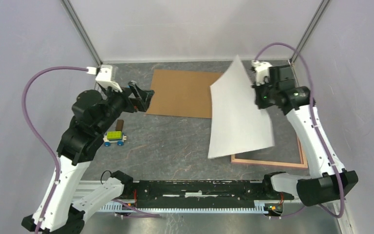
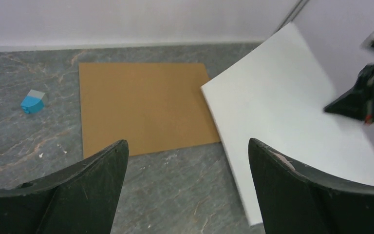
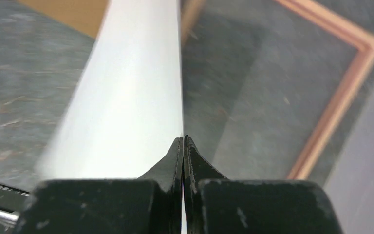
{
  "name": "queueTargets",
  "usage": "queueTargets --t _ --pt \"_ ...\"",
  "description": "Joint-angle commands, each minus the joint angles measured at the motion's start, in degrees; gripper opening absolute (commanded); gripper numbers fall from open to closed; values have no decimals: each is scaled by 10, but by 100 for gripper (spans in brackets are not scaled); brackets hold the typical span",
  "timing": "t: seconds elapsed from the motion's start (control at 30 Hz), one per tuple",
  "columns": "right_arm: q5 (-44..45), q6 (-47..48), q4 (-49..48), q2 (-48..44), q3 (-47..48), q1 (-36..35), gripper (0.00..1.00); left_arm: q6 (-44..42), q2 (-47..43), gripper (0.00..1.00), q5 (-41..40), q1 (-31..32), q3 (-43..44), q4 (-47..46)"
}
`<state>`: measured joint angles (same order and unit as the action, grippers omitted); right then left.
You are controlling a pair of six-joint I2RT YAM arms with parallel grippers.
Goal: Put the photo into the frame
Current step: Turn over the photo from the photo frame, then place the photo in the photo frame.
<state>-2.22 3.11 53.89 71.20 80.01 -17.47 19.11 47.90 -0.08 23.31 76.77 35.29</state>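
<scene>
My right gripper is shut on the photo and holds it tilted in the air, its plain white back toward the top camera. The photo hangs over the salmon-pink frame, which lies flat at the right front and is partly hidden by it. In the right wrist view the photo runs edge-on from my closed fingers, with the frame's rim below right. My left gripper is open and empty at the left, above the table; in its view the photo shows white at right.
A brown backing board lies flat at the back middle, also in the left wrist view. A small toy car with a green and yellow block stands at the left. A blue block lies far left. Walls close the sides and back.
</scene>
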Motion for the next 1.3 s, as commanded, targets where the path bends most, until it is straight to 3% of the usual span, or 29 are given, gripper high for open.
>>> queueTargets --t 0.0,0.2,0.4,0.57,0.83,1.27 --pt "-106 86 87 4 19 156 0 -100 -12 98 -136 80 -40 -7" --pt "-262 37 97 1 77 170 0 -114 -27 99 -178 142 -109 -39" --pt "-151 55 142 9 63 171 0 -125 -45 99 -212 185 -133 -46" --pt "-55 81 136 35 43 217 0 -126 -53 99 -214 201 -141 -53" --pt "15 125 50 75 -8 279 0 -130 -55 99 -220 216 -143 -54" --pt "-11 131 -63 80 -99 336 0 -131 -2 98 -220 220 -146 -53"
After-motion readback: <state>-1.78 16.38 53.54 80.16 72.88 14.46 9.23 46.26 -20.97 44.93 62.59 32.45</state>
